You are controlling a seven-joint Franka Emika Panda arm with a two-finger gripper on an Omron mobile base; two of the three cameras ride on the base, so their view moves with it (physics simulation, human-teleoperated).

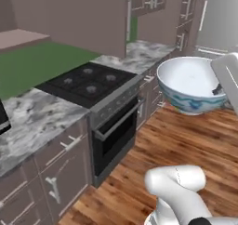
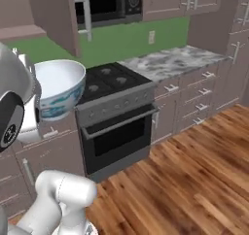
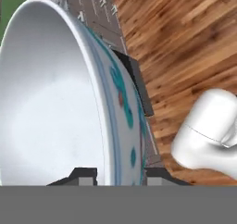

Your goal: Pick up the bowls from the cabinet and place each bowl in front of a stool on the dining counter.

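Above the wooden floor [image 1: 186,140] beside the stove [image 1: 88,82], the bowl [image 1: 188,84] hangs level, its rim pinched between the gripper [image 3: 118,172] fingers. Keep it upright in transit; the one-sided hold probably tolerates little swinging.

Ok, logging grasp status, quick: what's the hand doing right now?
Hand: closed on the rim of a bowl, one finger inside the wall and one outside, bowl held in the air.

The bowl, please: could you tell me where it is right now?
The bowl is in the air, its rim pinched by the gripper, above the wooden floor in front of the stove, right of it in the left base view.
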